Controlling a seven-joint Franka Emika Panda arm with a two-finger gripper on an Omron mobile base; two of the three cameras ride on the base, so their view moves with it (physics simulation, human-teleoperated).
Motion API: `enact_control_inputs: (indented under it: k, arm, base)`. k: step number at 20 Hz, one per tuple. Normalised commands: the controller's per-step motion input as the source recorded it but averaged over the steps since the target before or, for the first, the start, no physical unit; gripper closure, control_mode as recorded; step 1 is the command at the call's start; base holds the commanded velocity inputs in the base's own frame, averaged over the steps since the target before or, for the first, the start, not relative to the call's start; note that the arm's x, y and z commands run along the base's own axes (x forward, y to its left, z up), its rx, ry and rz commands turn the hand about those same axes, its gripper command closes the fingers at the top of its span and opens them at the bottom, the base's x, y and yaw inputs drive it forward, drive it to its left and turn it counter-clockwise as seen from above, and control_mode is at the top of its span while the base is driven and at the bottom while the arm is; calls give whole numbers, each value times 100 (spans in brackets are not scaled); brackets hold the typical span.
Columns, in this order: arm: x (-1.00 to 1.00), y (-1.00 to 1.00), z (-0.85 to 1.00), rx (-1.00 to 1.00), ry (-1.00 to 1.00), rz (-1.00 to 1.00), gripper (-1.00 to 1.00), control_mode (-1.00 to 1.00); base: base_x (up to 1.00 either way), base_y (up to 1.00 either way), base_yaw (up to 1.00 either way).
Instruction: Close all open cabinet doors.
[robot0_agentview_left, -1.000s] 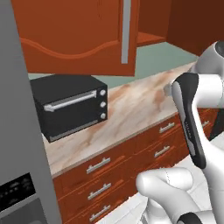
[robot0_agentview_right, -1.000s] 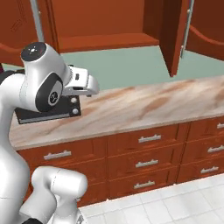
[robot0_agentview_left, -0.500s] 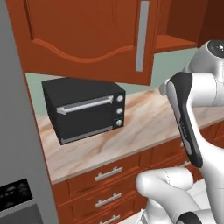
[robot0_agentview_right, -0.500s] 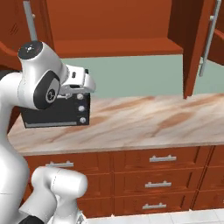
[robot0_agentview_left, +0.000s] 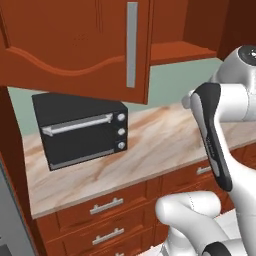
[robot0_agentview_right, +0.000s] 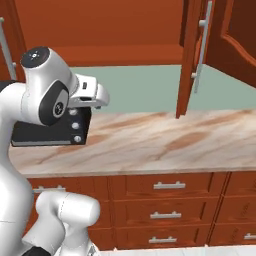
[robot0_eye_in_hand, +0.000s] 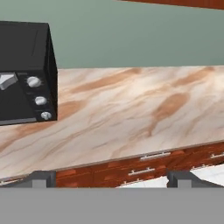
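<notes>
1. Biggest thing going is the worktop, a long marbled slab over the wooden drawer fronts. I'll use it as the landmark for everything else.

2. The cabinet doors next. Above the worktop's right part, one door swings out nearly edge-on to the right base camera, with its long grey bar handle facing right. A second door hangs open just beyond it. In the left base view another door juts out above the worktop's left end, over the oven, arched raised panel and vertical grey handle plain to see. All reddish-brown wood, tall, and standing well clear of the cabinet shelf behind.

3. The black oven sits on the worktop's left end, door shut. Not part of the job.

4. The arm is tucked up in front of the worktop, nowhere near a door, so I'd say nothing is closed yet and this is the approach stage.

5. How I'd do it well: raise the hand high above the worktop, get to the outside face of a door near its free edge by the handle, and push flat and steady along the hinge arc. No grasp needed.

6. The fingers are spread wide apart with nothing between them, pointing down at the worktop's front edge.
</notes>
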Motion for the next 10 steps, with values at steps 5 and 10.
enact_control_inputs:
  k: [5,10]
  arm:
    - [0,0,0,0,0,0,-100,100]
    - [0,0,0,0,0,0,-100,100]
  base:
    - [61,-24,37]
    - [46,-33,36]
